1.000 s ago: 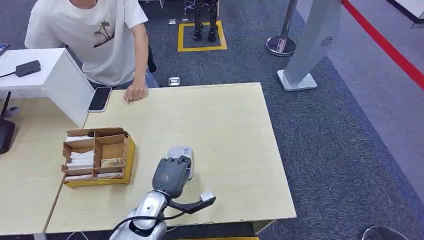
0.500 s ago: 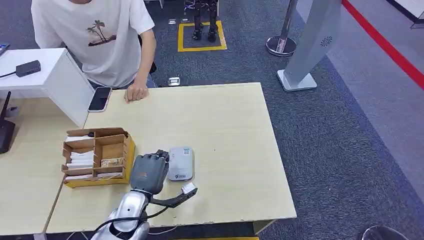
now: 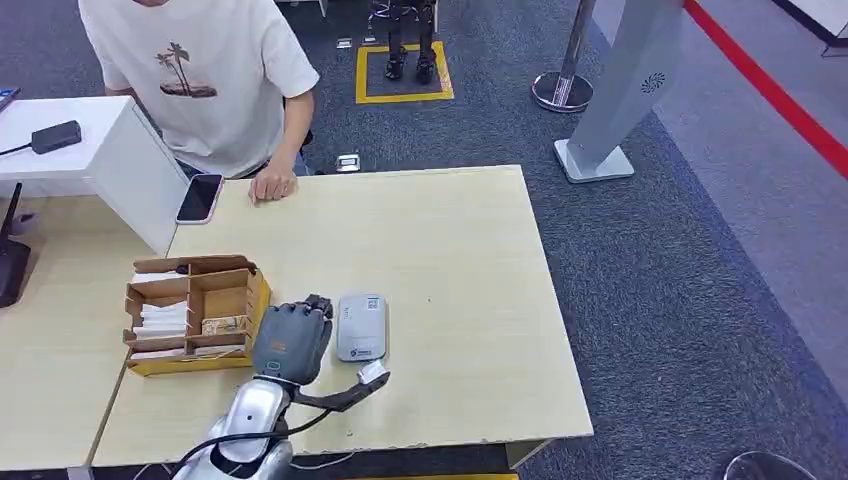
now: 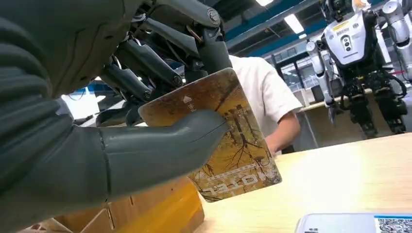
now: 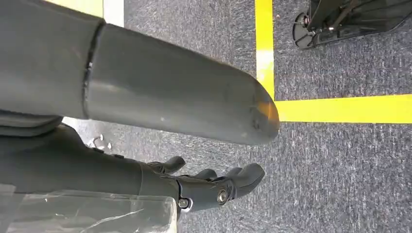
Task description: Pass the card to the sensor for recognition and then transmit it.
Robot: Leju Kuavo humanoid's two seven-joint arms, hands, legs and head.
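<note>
One grip: thumb and dark fingers (image 4: 145, 63) of the left hand (image 3: 290, 342) pinch the card (image 4: 228, 141), face out, ready to present.
Card position: held above the table (image 3: 470, 260), between the cardboard organizer (image 3: 195, 312) and the sensor (image 3: 361, 326), just beside it.
Right hand (image 5: 214, 187): hanging over carpet, fingers apart, holding nothing.
Person (image 3: 200, 80): waiting across the table, likely the receiver.

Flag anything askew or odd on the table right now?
Nothing stands out. The left hand holds the yellow-brown hotel card tilted, beside the grey flat sensor. The partitioned cardboard card box sits square on the pale wooden table.
</note>
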